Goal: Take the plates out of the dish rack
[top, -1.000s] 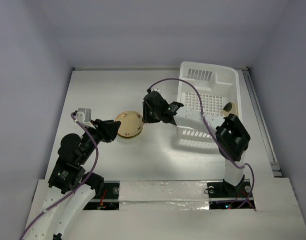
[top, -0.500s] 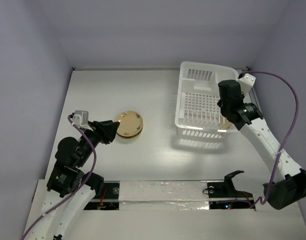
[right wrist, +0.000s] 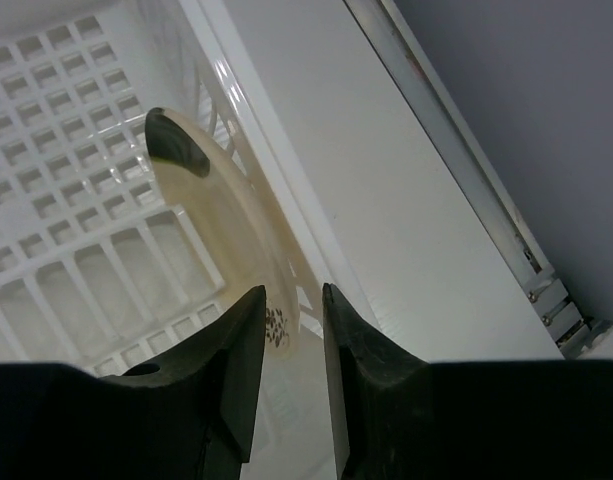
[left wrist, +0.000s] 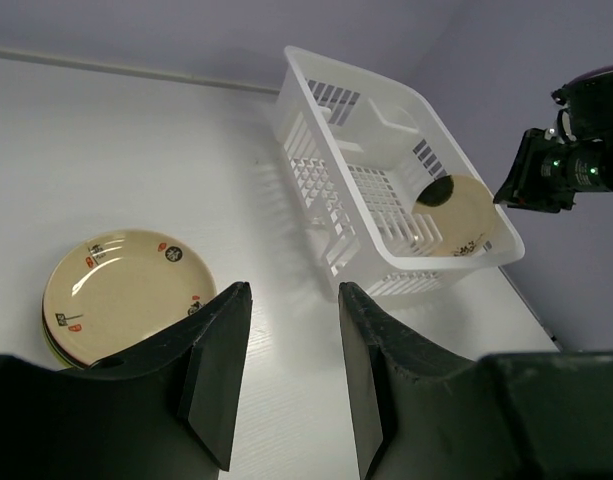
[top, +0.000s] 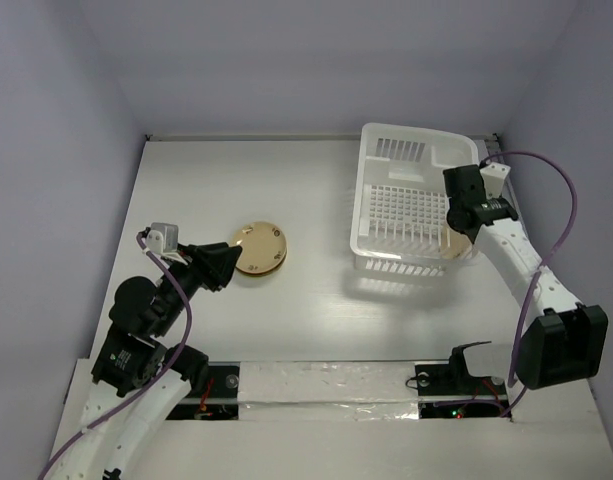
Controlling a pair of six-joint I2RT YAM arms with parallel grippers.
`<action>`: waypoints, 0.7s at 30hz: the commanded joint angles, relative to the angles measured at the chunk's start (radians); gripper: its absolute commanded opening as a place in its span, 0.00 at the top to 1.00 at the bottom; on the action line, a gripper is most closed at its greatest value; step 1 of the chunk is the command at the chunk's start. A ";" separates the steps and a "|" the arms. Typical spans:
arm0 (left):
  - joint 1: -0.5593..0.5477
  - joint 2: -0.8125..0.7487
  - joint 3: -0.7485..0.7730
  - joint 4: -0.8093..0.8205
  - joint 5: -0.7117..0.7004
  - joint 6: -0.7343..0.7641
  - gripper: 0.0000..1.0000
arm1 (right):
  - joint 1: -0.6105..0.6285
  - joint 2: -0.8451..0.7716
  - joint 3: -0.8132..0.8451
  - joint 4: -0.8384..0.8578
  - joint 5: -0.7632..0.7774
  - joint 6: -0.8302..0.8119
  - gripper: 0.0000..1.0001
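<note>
The white dish rack (top: 398, 158) stands at the right of the table. One cream plate (top: 454, 249) leans on edge against its right wall; it also shows in the left wrist view (left wrist: 458, 214) and the right wrist view (right wrist: 218, 208). My right gripper (top: 460, 228) is open just above this plate, its fingertips (right wrist: 254, 300) on either side of the rim and rack wall (right wrist: 293, 292). A stack of plates (top: 259, 248) with a cream one on top (left wrist: 124, 296) lies left of centre. My left gripper (top: 222, 266) is open and empty (left wrist: 294, 290) beside that stack.
The rack's slotted walls (left wrist: 326, 215) stand between the stack and the leaning plate. A metal rail (right wrist: 456, 150) runs along the table's right edge, close to the rack. Purple walls enclose the table on three sides.
My right arm has swung from beside the plate stack at table centre over to the rack's right wall and lowered onto the leaning plate. The left arm has barely moved.
</note>
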 commanded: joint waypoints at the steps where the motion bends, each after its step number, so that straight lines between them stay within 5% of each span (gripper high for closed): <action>1: -0.009 -0.016 0.002 0.032 0.000 -0.004 0.63 | -0.009 0.037 0.031 0.028 -0.010 -0.050 0.65; 11: -0.009 -0.007 0.002 0.035 0.002 -0.004 0.63 | -0.018 0.115 0.060 0.034 0.023 -0.064 0.74; 18: -0.009 -0.005 0.002 0.033 0.003 -0.004 0.63 | -0.018 0.112 0.082 -0.006 0.072 -0.062 1.00; 21: -0.009 -0.005 0.002 0.033 0.003 -0.002 0.63 | -0.018 0.092 0.102 -0.023 0.083 -0.073 1.00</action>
